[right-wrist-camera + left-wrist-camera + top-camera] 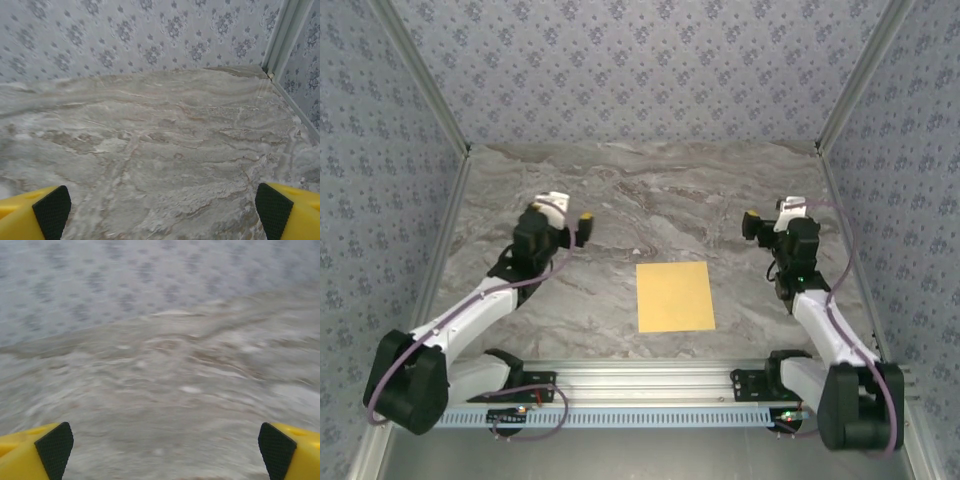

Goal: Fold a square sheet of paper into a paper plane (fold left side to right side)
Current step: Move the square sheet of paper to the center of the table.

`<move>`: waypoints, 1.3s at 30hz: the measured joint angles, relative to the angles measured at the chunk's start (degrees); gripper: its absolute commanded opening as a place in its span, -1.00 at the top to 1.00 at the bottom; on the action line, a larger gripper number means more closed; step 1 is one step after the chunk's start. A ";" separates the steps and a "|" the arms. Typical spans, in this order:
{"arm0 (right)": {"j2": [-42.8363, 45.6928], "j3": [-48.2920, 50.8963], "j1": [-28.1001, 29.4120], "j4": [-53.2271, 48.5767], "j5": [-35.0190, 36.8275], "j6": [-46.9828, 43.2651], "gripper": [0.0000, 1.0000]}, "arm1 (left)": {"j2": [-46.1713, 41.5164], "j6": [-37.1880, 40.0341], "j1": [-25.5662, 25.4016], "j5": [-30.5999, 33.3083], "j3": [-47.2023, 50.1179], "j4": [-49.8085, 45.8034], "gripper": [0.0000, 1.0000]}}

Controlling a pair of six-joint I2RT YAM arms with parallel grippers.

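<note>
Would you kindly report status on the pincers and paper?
Left pincer open, empty. Right pincer open, empty. Square sheet of paper flat, untouched. Nothing blocking.

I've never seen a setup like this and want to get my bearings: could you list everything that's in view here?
square sheet of paper: one, yellow-orange, flat on the table between the two arms, untouched.
table: one, grey-beige marble pattern, under everything.
walls: three, grey-blue floral print, at the back and both sides.
metal rail: one, silver, along the table's near edge, carrying the arm bases.
left arm: one, white and black, reaching up the left side.
right arm: one, white and black, on the right side.
left gripper: one, yellow fingers with black pads, open, empty.
right gripper: one, the same colours, open, empty.
</note>
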State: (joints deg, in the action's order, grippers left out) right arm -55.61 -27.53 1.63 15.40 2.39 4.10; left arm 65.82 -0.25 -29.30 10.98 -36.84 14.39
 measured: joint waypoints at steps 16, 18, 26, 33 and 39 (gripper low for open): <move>10.29 0.17 4.50 -20.13 4.59 6.08 -1.00 | 32.98 -9.94 -25.35 -2.84 -21.53 -23.12 -0.97; 10.29 0.15 4.83 -20.65 4.92 6.08 -1.00 | 34.82 -10.27 -25.31 -2.84 -23.82 -25.00 -0.96; 10.19 0.15 6.19 -21.70 5.81 6.21 -1.00 | 39.50 -10.93 -25.31 -2.78 -29.59 -30.58 -0.97; 9.77 -0.13 7.32 -22.77 6.54 6.19 -1.00 | 43.28 -11.10 -25.31 -4.35 -32.89 -34.36 -0.97; 8.79 -0.81 7.93 -23.56 7.15 6.14 -1.00 | 43.60 -11.28 -25.31 -7.15 -33.14 -35.71 -0.97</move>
State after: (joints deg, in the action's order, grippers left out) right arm -46.83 -28.34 9.56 -8.16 9.54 10.24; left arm 109.43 -11.53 -54.61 3.84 -69.97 -21.32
